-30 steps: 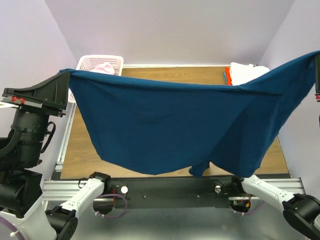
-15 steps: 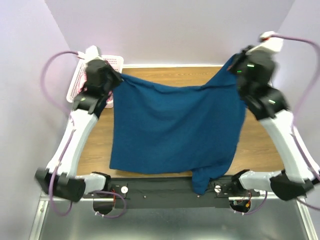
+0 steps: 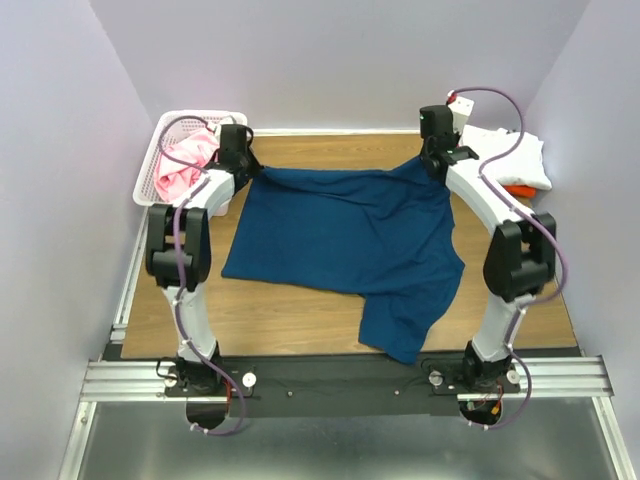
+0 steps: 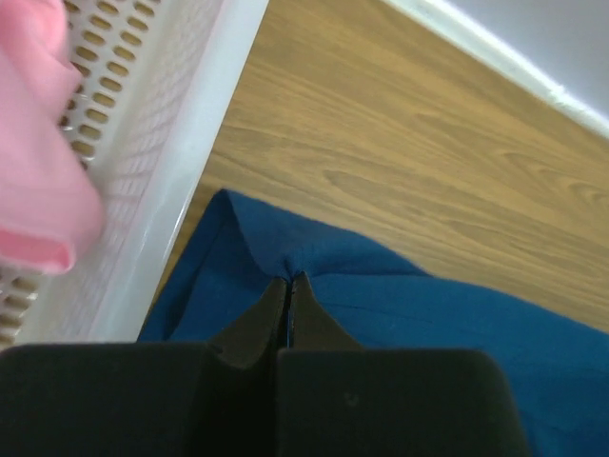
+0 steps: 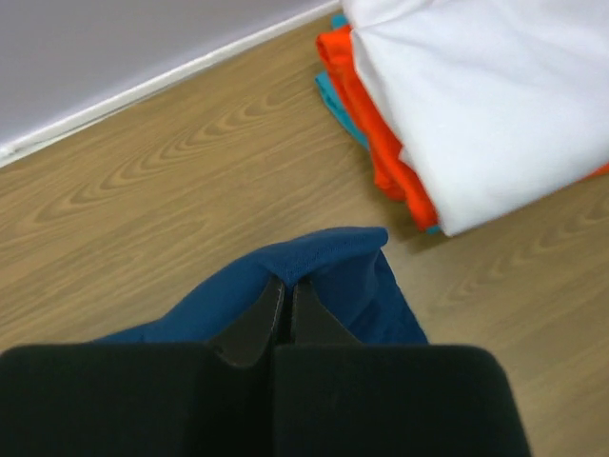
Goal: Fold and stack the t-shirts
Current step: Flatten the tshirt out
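The navy blue t-shirt (image 3: 350,235) is held spread low over the wooden table, plain side up, its far edge stretched between my two grippers. My left gripper (image 3: 247,172) is shut on its far left corner (image 4: 249,249), next to the basket. My right gripper (image 3: 433,162) is shut on its far right corner (image 5: 328,252). One part of the shirt (image 3: 400,325) trails toward the near edge. A folded stack sits at the far right: white t-shirt (image 3: 510,158) on top, orange (image 5: 376,124) and teal (image 5: 335,100) beneath. A pink t-shirt (image 3: 185,165) lies in the basket.
The white lattice basket (image 3: 150,175) stands at the far left corner, its rim close to my left gripper (image 4: 190,171). The back wall edge (image 5: 143,95) runs just beyond both grippers. The black rail (image 3: 330,375) borders the near edge.
Both arms swung from high near the camera down to the far edge of the table, carrying the navy shirt. The shirt went from hanging high in the air to being held spread low over the table.
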Tool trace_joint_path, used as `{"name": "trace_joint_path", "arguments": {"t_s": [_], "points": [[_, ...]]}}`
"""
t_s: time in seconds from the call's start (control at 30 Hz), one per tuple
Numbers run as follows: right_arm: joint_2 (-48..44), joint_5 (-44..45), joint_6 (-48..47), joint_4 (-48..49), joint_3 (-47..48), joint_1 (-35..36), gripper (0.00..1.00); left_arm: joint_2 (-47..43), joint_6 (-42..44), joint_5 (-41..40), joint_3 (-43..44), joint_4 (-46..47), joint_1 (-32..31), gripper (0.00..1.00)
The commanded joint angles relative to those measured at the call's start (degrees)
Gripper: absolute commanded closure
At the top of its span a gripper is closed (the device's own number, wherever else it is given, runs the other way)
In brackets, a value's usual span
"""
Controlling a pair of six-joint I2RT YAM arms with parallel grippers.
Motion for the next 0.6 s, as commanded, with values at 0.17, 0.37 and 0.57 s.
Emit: {"name": "trace_joint_path", "arguments": {"t_s": [0.17,0.37,0.57], "points": [[17.9,-4.1,1.3,3.2,14.0,-3.3,0.99,11.6,0.5,4.3,12.3,4.3,0.9,1.0],[20.3,-4.2,0.8,3.3,16.4,-3.5,0.99,14.7,1.1,7.1,17.4,4.0,0.9,1.0],[11.8,-4.0,1.2,3.5,10.7,-3.5,0.99,5.0,2.3,6.3,9.3,6.9,0.8,1.0]]}}
